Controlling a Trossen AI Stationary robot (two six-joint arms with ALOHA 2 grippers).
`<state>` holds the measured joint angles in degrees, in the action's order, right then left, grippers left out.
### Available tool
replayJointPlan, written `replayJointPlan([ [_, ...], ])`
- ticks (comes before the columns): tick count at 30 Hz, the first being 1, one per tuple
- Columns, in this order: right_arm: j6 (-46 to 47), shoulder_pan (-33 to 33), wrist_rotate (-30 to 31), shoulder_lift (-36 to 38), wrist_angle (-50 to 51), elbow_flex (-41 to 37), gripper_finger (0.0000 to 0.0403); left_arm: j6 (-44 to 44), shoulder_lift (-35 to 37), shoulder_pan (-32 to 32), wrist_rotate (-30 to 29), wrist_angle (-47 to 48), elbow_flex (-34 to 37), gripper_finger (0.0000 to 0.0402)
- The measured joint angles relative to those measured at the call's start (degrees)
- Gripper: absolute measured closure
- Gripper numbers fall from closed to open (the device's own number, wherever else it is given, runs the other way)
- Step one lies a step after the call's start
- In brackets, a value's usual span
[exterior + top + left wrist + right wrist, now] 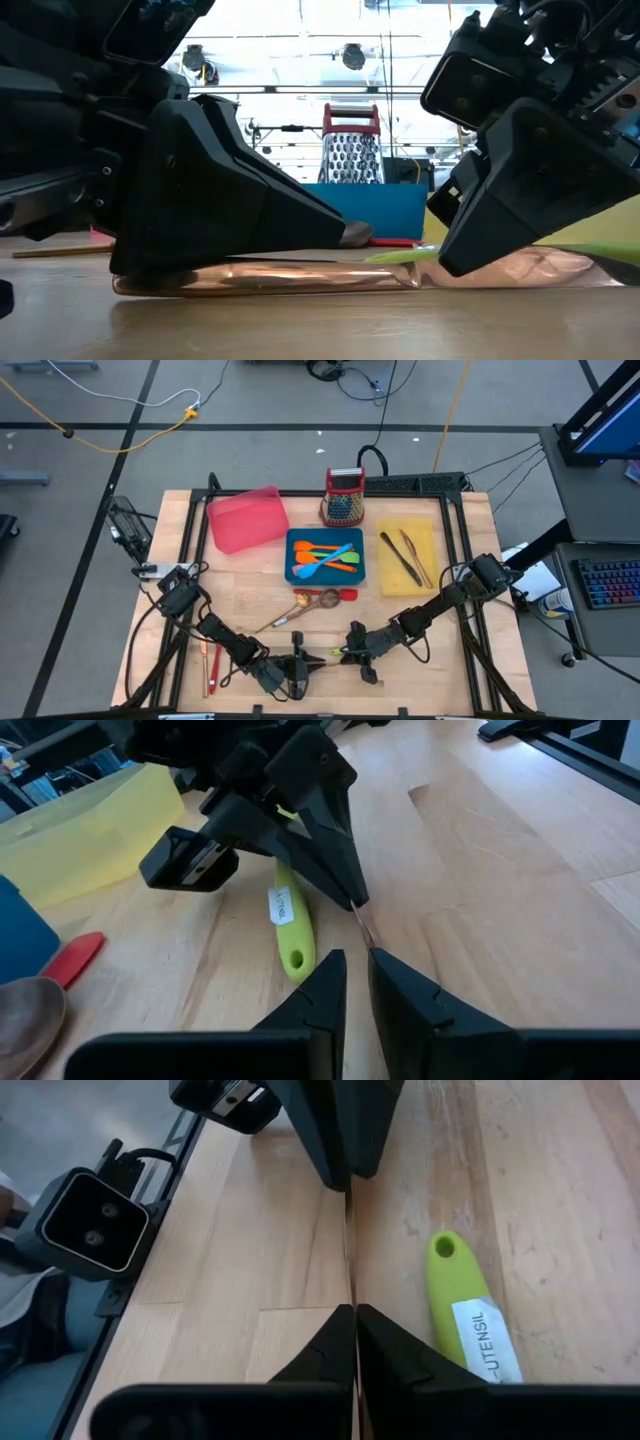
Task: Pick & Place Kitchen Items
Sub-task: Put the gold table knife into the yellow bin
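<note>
My two grippers meet tip to tip near the front edge of the table [450, 660], so nothing can pass between them. A green handle [470, 1315] lies just beside my right gripper [353, 1312] and blocks that side. My left gripper [356, 958] has bare wood on its other side. Farther back, the blue tray [325, 573], yellow tray [432, 565], pink tray [245, 518] and grater [343, 496] fill the middle.

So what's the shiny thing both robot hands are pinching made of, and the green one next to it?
The thin utensil looks like copper-toned polished metal: it mirrors the light. The green utensil looks matte, likely silicone or plastic, with a paper label.
</note>
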<state>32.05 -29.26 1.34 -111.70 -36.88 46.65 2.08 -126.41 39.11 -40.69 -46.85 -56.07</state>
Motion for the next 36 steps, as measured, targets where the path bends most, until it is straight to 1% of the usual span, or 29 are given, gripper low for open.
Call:
replayJointPlan([
  [5,-0.12,0.00,0.00,0.00,-0.96,-0.02,0.0402,1.26,0.76,-0.02,-1.69,-0.33,0.11,0.0351],
  [9,-0.26,0.00,-0.01,1.08,-0.42,-0.09,0.0402,2.44,3.36,-0.02,-2.16,0.84,0.11,0.0351],
  [13,-2.00,-0.02,0.06,3.97,2.28,-0.07,0.0402,3.95,6.35,-0.02,-2.92,4.08,0.11,0.0350],
  [15,-2.84,-0.04,0.52,6.00,5.57,-0.04,0.0402,3.86,7.83,-0.07,-3.42,5.50,0.11,0.0350],
  [22,-3.28,-0.04,7.54,14.50,20.15,-0.05,0.0402,4.40,13.45,0.05,-7.03,8.06,0.09,0.0350],
  [28,-7.77,-0.04,11.95,22.88,27.19,-0.07,0.0403,5.32,18.67,0.12,-7.79,9.87,0.09,0.0350],
  [32,-8.88,-0.04,18.33,28.64,33.72,-0.07,0.0403,3.87,22.49,0.25,-8.05,13.95,0.03,0.0350],
  [36,-8.98,-0.02,23.60,34.48,42.14,-0.07,0.0403,0.28,26.07,0.43,-8.52,19.12,0.04,0.0350],
])
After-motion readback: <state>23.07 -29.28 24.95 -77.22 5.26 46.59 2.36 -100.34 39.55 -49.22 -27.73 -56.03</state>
